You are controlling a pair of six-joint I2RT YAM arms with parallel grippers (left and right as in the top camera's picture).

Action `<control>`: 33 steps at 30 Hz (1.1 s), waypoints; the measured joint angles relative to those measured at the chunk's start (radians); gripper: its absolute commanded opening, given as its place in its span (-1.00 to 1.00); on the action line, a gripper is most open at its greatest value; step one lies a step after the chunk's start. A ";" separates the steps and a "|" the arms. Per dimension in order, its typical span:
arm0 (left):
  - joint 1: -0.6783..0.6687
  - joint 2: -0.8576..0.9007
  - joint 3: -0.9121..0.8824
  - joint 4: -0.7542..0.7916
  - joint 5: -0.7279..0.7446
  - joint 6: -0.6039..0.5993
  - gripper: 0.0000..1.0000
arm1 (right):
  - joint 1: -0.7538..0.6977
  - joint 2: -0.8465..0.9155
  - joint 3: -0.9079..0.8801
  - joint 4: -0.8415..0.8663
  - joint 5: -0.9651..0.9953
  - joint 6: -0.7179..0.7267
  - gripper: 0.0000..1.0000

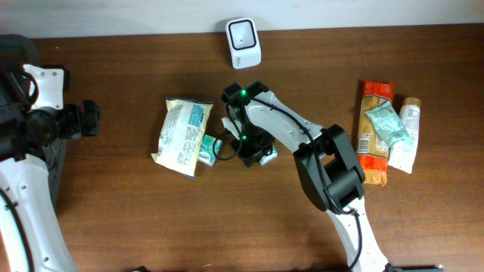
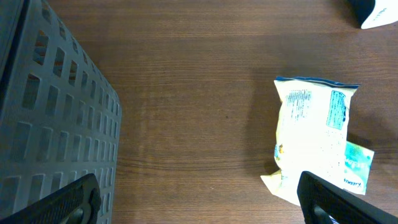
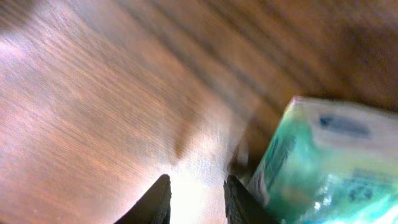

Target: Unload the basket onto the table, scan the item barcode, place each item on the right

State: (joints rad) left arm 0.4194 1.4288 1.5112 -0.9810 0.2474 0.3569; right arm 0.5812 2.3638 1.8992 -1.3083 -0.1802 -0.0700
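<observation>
Two arms at the table, one working.

Overhead: right gripper [image 1: 243,148] sits low over the wood mid-table, just beside a green packet [image 1: 209,149] that lies apart from a chip bag [image 1: 181,136]. White scanner [image 1: 243,43] stands well apart at the far edge. Left gripper [image 1: 89,119] idles at the side.

Left wrist: its jaws are spread wide and empty, a dark basket [image 2: 50,124] alongside.

Right wrist: fingers [image 3: 155,200] narrowly parted, bare wood between them, packet lying off to one side, unheld.

Judgement: nothing is in hand, no scan yet. Next move calls for centring the jaws over the packet, pinching it, then presenting its barcode to the scanner
</observation>
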 measured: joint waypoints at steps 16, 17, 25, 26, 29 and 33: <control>0.000 0.000 0.000 0.000 0.000 0.000 0.98 | -0.057 0.000 0.057 -0.042 0.008 0.042 -0.39; 0.000 0.000 0.000 0.000 0.000 0.000 0.98 | -0.058 -0.007 0.081 -0.042 -0.029 0.038 -0.35; 0.000 0.000 0.000 -0.003 0.000 0.000 0.98 | -0.135 -0.388 0.159 -0.154 -0.158 0.076 -0.04; 0.000 0.000 0.000 -0.003 0.000 0.000 0.98 | -0.179 -0.443 0.166 -0.188 -0.142 0.100 0.01; 0.000 0.000 0.000 -0.003 0.000 0.000 0.98 | -0.294 -0.478 0.169 -0.238 -0.116 0.150 0.30; 0.000 0.000 0.000 -0.003 0.000 0.000 0.98 | -0.324 -0.465 0.022 -0.134 -0.109 0.192 0.31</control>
State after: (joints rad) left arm 0.4194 1.4288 1.5112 -0.9840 0.2474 0.3565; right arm 0.2569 1.8992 1.9213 -1.4425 -0.2893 0.1223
